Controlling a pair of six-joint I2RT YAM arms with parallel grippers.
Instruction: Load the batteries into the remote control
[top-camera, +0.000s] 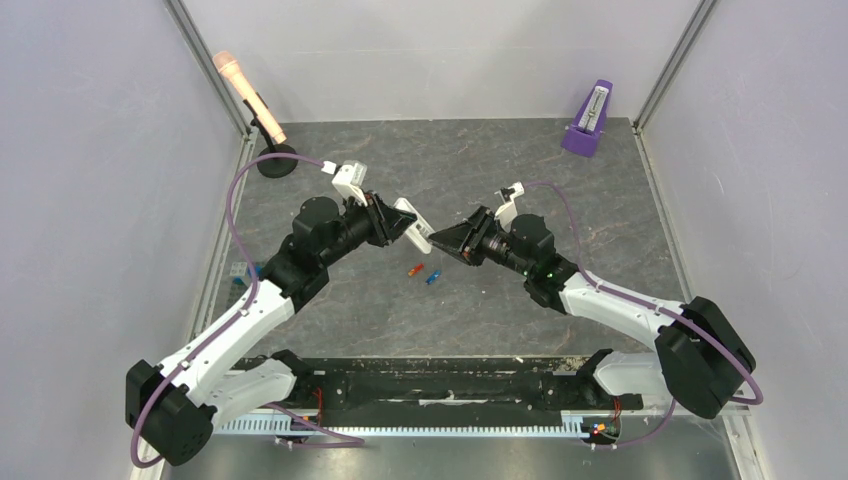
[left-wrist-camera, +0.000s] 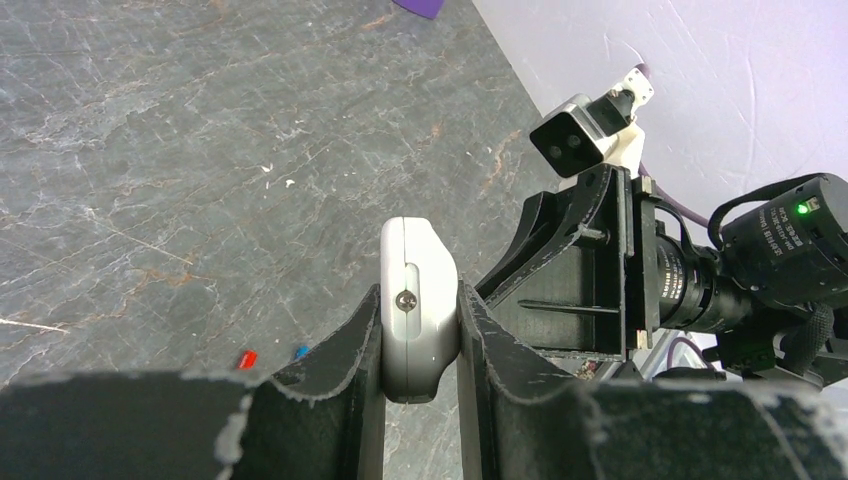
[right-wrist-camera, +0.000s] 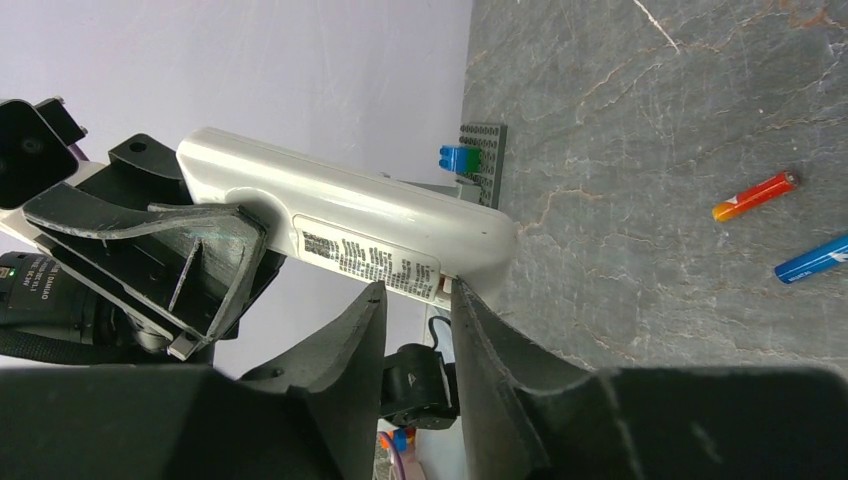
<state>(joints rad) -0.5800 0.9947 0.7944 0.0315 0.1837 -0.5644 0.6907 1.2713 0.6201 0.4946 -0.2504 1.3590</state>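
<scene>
My left gripper (top-camera: 403, 224) is shut on the white remote control (top-camera: 411, 223) and holds it above the table's middle. In the left wrist view the remote control (left-wrist-camera: 418, 270) stands edge-on between the two fingers. My right gripper (top-camera: 438, 240) meets it from the right. Its fingertips are part open at the lower edge of the remote control (right-wrist-camera: 350, 215) by the printed label. The batteries lie on the table below: a red-orange one (top-camera: 414, 269) and a blue one (top-camera: 433, 277). In the right wrist view the red-orange battery (right-wrist-camera: 755, 195) and the blue battery (right-wrist-camera: 812, 258) show at the right.
A purple metronome (top-camera: 590, 120) stands at the back right. A microphone on a black stand (top-camera: 252, 100) is at the back left. A small grey brick plate with blue and green bricks (right-wrist-camera: 480, 160) sits near the left wall.
</scene>
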